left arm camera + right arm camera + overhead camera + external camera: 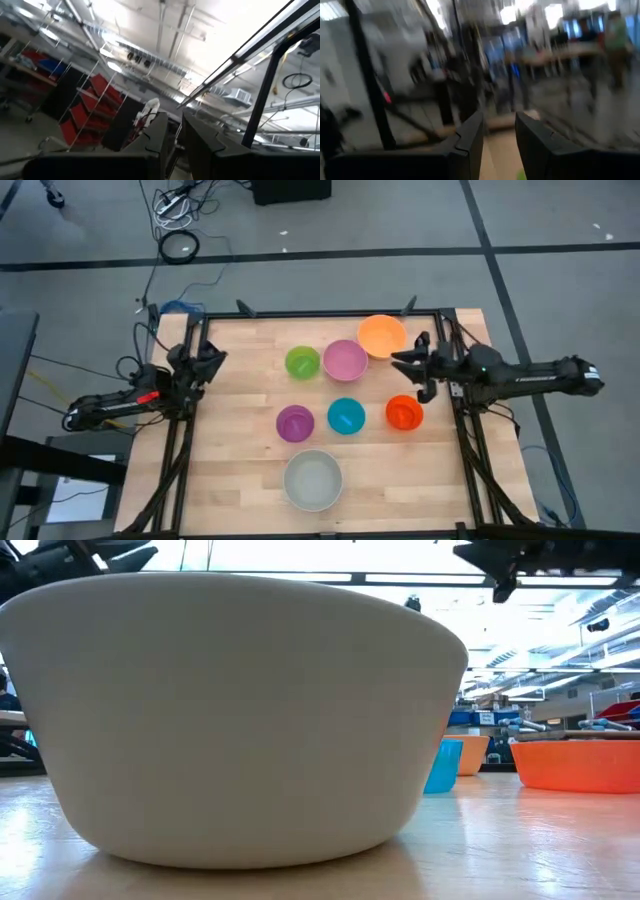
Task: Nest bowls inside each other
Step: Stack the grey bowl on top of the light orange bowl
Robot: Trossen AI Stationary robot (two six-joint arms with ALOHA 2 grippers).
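Seven bowls stand apart on the wooden table, each on its base. The grey-white bowl (pixel 313 480) is nearest the front edge and fills the low view (pixel 240 720). Purple (pixel 295 423), blue (pixel 346 417) and red-orange (pixel 404 413) bowls form a middle row. Green (pixel 302 362), pink (pixel 345 360) and orange (pixel 381 335) bowls stand behind them. My left gripper (pixel 215 358) is raised at the table's left edge and points upward, its fingers (pixel 176 135) slightly apart and empty. My right gripper (pixel 398 360) hovers beside the orange bowl, open and empty (pixel 499 132).
A black frame (pixel 320 313) runs along the table's far edge and down both sides beside the arms. Bare wood lies left of the green and purple bowls and on either side of the grey-white bowl. Cables lie on the floor beyond the table.
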